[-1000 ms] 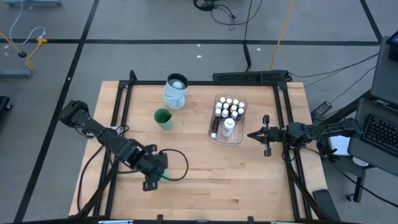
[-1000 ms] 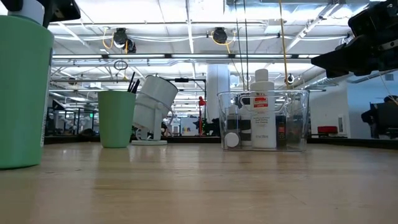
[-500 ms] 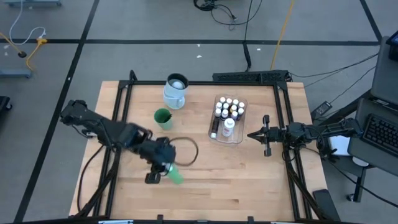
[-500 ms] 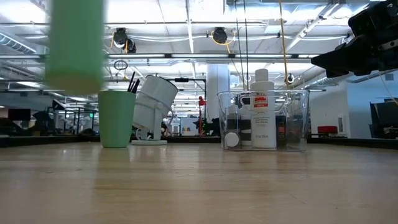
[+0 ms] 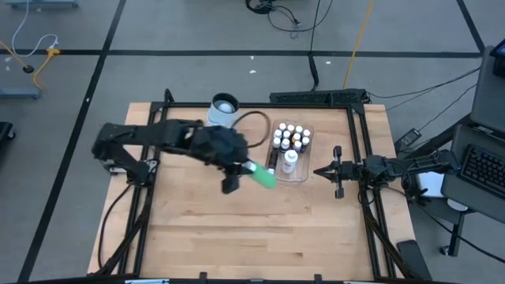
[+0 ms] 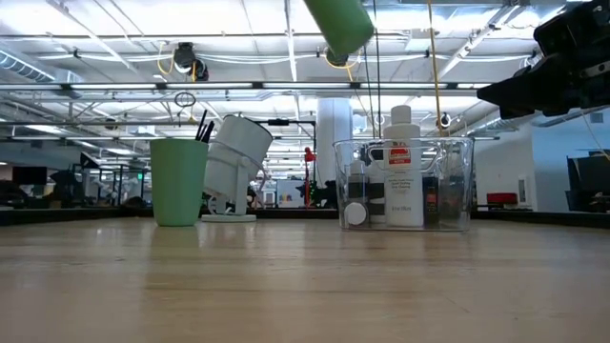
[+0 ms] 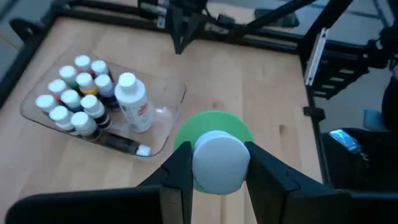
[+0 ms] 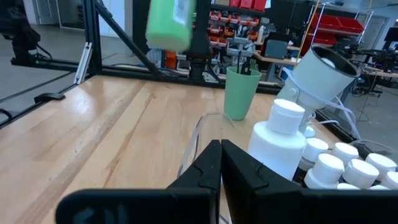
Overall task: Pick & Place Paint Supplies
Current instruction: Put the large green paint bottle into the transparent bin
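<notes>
The job looks nearly done. The left pincer [image 7: 214,163] is clamped on the white cap of the big green bottle [image 5: 263,176] and holds it up in the air, tipped on its side, just beside the clear tub [image 5: 302,175], on the tub's near left side. I think it only needs to go over the rim and down into the tub, and then the pincer must let go.

The tub sits near the middle of the table [image 5: 252,237], a bit toward the right edge. Inside it are many tiny white-capped bottles [image 7: 71,102], a bigger white bottle [image 7: 132,102] and a dark thin thing lying flat that I cannot make out.

Farther back, toward the far edge, a green cup [image 6: 178,181] holds the dark brushes [image 6: 203,128], so those may already be put away. The white lamp [image 5: 223,110] sits behind it.

The right pincer [image 5: 321,170] waits by the right edge, its fingers together and holding nothing.
</notes>
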{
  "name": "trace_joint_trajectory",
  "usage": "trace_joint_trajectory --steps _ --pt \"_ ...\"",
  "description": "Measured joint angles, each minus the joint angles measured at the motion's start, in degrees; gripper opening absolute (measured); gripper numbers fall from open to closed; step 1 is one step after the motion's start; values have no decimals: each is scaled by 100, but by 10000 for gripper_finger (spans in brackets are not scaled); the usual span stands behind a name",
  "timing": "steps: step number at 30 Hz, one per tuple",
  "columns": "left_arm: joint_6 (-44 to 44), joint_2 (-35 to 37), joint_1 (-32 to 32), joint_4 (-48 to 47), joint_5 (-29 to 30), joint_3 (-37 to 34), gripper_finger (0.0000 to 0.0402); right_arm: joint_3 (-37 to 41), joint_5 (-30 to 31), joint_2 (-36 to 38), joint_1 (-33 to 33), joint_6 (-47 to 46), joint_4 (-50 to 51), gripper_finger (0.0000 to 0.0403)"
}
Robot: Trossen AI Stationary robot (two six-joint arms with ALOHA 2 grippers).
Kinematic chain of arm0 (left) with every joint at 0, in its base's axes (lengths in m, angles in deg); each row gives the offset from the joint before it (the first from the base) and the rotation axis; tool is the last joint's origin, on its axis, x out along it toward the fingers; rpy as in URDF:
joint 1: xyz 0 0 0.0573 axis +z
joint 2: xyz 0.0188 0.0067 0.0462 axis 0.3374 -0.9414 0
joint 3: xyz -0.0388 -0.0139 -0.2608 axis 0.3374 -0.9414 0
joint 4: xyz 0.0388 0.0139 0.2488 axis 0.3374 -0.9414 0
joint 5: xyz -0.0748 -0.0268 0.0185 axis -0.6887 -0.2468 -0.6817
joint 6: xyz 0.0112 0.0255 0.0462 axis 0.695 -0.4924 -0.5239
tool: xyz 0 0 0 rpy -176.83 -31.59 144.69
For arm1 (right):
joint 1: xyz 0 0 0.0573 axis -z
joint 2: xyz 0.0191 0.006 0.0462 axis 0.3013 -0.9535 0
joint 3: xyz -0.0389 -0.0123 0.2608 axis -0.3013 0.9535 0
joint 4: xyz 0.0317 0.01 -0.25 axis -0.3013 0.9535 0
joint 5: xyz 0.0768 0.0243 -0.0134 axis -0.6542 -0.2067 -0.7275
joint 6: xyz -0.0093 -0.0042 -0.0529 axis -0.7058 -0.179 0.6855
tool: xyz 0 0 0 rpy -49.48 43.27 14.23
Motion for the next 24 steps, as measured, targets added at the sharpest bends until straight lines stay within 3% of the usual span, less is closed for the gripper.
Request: trace_joint_trajectory --steps 14,19,24 --pt "-1094 -2847 663 -430 -799 2970 101 92 4 -83 -2 94 -50 4" --pt "-1316 -2942 790 -13 -1022 2912 101 92 7 -81 0 105 -51 4" --pt "-1330 -2946 975 -450 -879 2912 101 94 4 -83 0 96 -33 4"
